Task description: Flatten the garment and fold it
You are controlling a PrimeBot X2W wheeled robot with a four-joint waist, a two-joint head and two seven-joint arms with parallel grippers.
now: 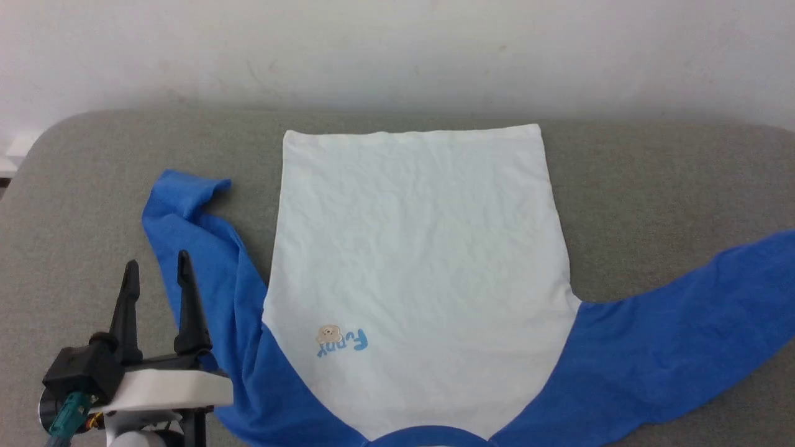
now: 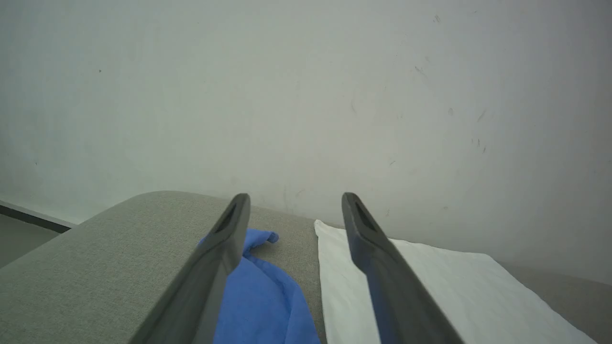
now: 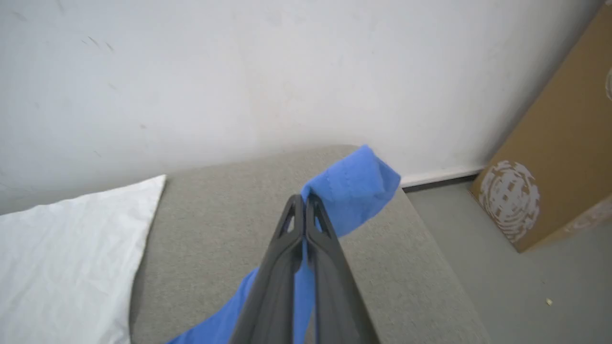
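Garment (image 1: 416, 248) lies print up, body flat on grey tabletop (image 1: 652, 186). Right gripper (image 3: 305, 200): jaws closed, pinching blue right sleeve (image 3: 354, 186) near cuff. Left gripper (image 1: 157, 259): jaws wide apart, empty, beside bunched left sleeve (image 1: 223, 279). Risk: with only 1 grip, a pull drags and creases the body, or the thin pinch slips.

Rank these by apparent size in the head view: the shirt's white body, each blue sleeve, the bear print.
Largest: white body, by a clear margin.
Next: right-side sleeve, spread flat and running off the frame, so its full extent is unseen.
Then: left-side sleeve, bunched narrow.
Smallest: bear print.
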